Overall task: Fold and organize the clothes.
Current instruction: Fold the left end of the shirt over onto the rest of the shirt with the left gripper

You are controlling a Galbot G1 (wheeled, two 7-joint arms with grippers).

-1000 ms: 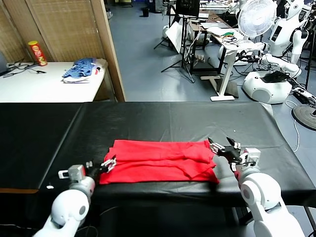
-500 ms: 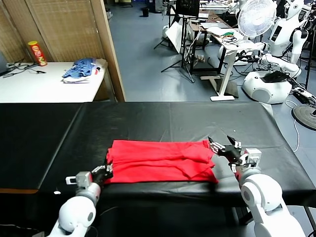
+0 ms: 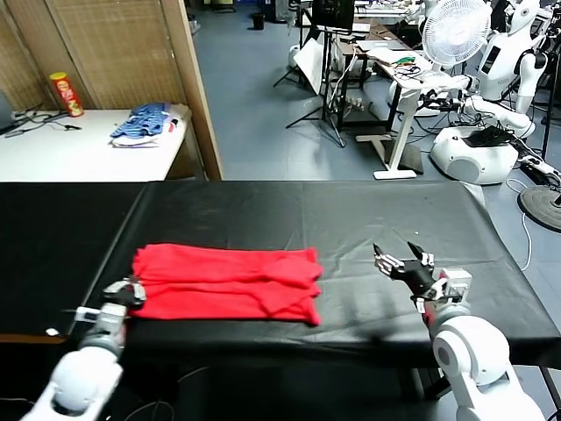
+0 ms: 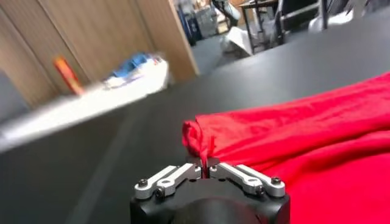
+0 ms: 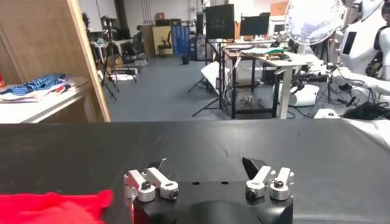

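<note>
Sliding left across the black table (image 3: 263,206), the folded red T-shirt (image 3: 223,282) has been dragged by the left gripper (image 3: 130,290), pinched shut on its corner, leaving the right gripper (image 3: 402,261) open beyond it, so tidying looks nearly done.

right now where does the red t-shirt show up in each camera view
Head view: red T-shirt lies folded on the black table, left of centre, its left edge pinched by the left gripper.
Left wrist view: it fills the right side, just beyond the shut fingers.
Right wrist view: only a corner shows, low at the left edge.
Shared landmark: the blue striped heap on the white side table.
</note>
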